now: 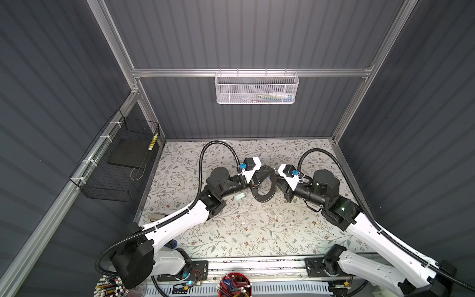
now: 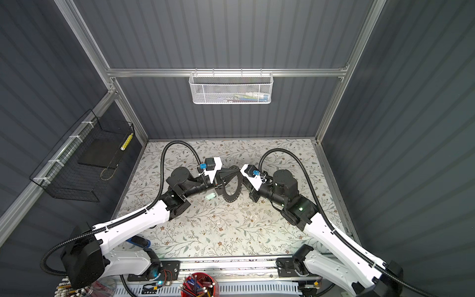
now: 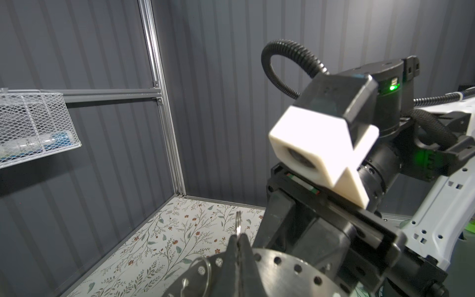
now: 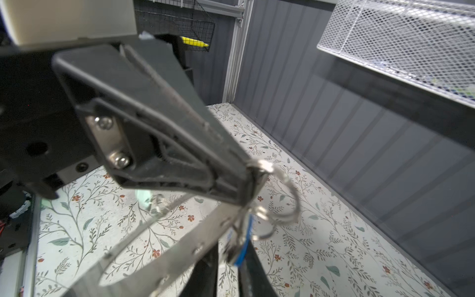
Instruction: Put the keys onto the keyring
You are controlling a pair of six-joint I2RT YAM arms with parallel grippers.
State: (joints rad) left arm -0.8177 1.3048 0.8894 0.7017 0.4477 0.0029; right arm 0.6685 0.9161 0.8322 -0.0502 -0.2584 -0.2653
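Keyring upright, partly hidden between level, facing arms; left gripper clamped on loop of blue key; right gripper jaws unclear; mint key at eight o'clock.

In both top views we see soft, even light from above: the table is bright, the walls dim, and shadows under the arms are faint. Wide-angle perspective splays the posts toward the edges. In the left wrist view the near camera is blurred, and a green LED glows. In the right wrist view the left gripper, keyring and key are soft, and the basket glares white.
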